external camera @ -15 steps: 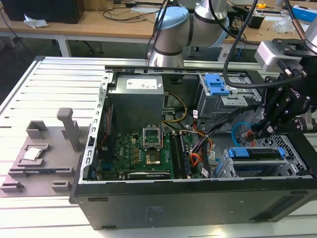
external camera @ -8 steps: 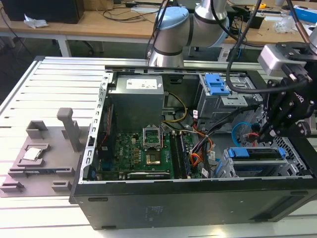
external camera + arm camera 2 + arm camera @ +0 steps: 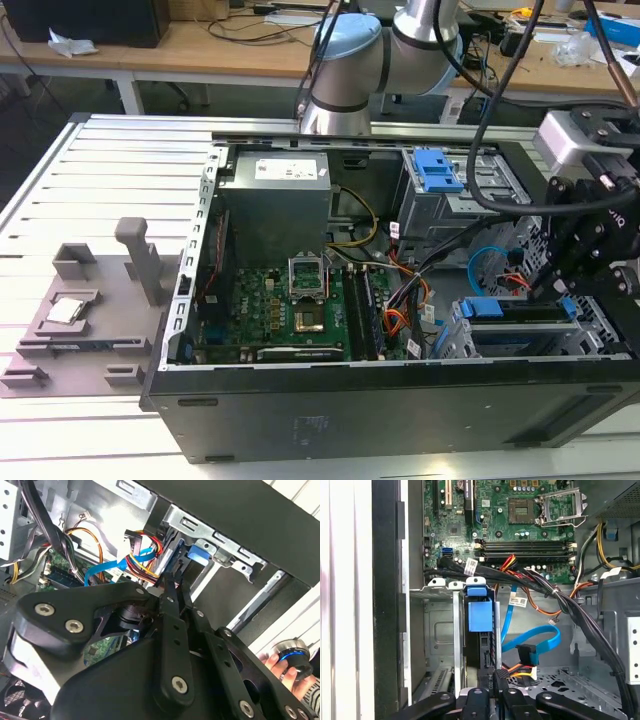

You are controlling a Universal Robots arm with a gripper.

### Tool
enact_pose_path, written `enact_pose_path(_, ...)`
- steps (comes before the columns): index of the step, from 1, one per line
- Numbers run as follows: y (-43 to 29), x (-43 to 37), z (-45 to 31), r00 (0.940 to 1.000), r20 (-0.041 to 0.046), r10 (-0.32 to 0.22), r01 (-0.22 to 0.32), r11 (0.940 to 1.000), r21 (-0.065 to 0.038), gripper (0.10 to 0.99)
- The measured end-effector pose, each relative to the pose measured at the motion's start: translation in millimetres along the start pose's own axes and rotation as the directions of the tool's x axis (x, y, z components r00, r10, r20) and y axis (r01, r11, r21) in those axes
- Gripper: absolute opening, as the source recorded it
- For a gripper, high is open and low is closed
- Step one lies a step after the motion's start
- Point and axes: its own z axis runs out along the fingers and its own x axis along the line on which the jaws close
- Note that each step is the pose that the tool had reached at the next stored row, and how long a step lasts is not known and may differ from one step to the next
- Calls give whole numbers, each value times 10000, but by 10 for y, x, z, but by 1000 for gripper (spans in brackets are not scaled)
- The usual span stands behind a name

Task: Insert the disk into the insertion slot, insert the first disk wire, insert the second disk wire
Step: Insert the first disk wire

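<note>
One disk seated in insertion slot | pincer clamped on first disk wire

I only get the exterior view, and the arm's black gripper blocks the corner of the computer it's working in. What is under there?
Observer: The first wrist view shows the gripper at the end of the disk, right where the first disk wire, an orange-red bundle, ends.
Operator: And the light-blue cable?
Observer: That is the second disk wire. It loops beside the disk, and its dark plug hangs loose, apart from the disk.
Operator: Is anybody nearby?
Observer: Yes. In the second wrist view a hand holds a round knob with a blue ring.
</note>
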Motion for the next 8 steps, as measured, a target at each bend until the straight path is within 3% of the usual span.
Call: enact_pose_path(8,-26,0,71,10000,-1,1,-1,10000,1,169)
